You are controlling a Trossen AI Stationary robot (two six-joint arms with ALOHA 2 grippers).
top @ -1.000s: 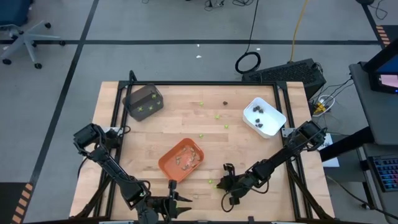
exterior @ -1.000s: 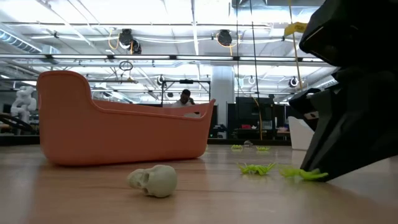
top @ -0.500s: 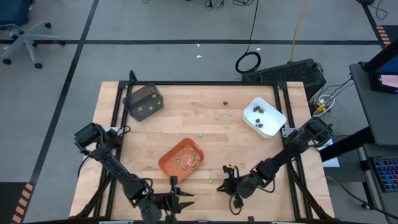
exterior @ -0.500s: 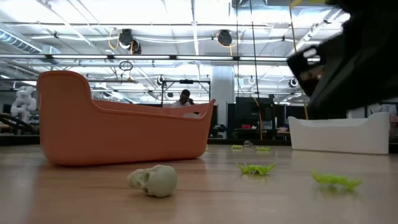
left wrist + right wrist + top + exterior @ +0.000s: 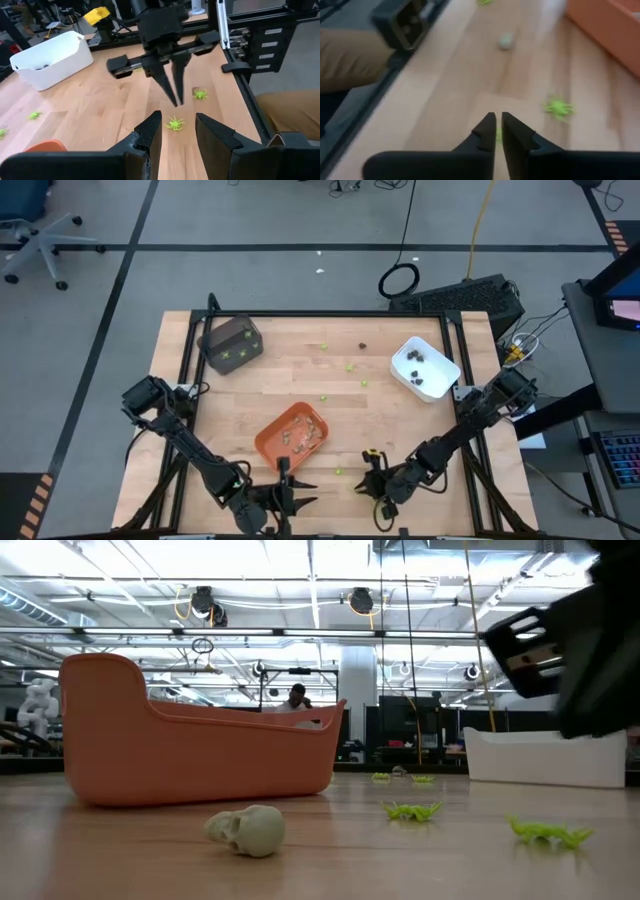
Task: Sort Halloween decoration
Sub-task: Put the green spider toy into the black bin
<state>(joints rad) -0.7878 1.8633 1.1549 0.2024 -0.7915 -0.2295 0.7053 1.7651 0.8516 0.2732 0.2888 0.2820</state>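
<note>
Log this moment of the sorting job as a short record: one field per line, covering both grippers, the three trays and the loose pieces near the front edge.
left gripper: open, empty, low at the table's front edge, below the orange tray
right gripper: fingers nearly together, nothing visible between them, raised above a green spider
orange tray: front centre, tan-grey pieces inside
white tray: back right, dark pieces inside
dark grey tray: back left, green pieces inside
green spiders: two lie loose on the wood near the right gripper
skull: tan-grey, loose in front of the orange tray
</note>
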